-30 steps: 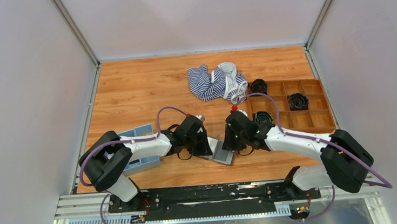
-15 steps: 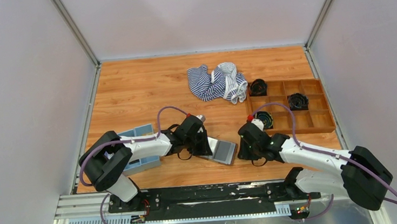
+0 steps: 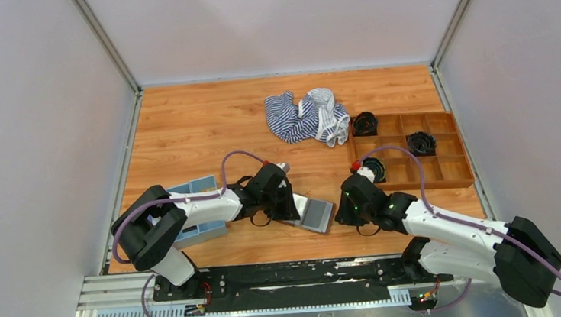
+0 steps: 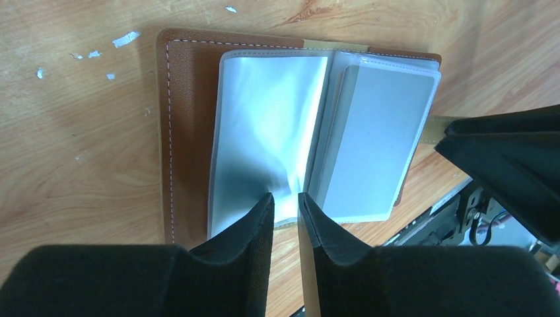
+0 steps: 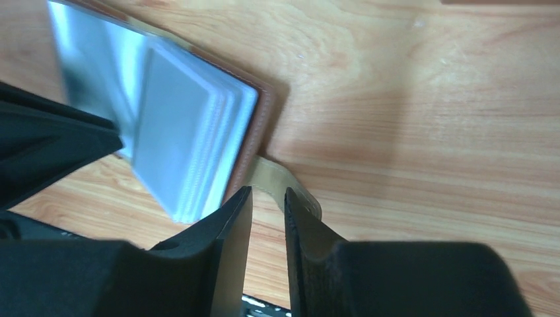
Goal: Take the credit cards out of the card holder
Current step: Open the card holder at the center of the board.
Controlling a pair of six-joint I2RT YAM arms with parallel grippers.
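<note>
The brown card holder point(image 3: 318, 216) lies open on the wood between my two grippers. In the left wrist view it point(image 4: 186, 132) shows its pale clear pockets, with a greyish credit card point(image 4: 376, 145) in the right-hand stack. No yellowish card shows. My left gripper point(image 3: 291, 206) sits on the holder's left half, its jaws point(image 4: 285, 197) almost together on a crumpled clear pocket sheet. My right gripper point(image 3: 343, 210) is just right of the holder. Its jaws point(image 5: 267, 191) stand a narrow gap apart and empty, over the holder's tan strap point(image 5: 290, 188) beside the pocket stack point(image 5: 188, 139).
A light-blue tray point(image 3: 205, 185) lies under my left arm. A brown compartment box point(image 3: 418, 187) with black coiled items stands at the right. A blue-and-white striped cloth point(image 3: 306, 115) lies at the back. The table's near edge and the rail run just below the holder.
My right gripper left the holder's right edge, swung out to the right, and has come partway back toward it. My left gripper and the holder have stayed put.
</note>
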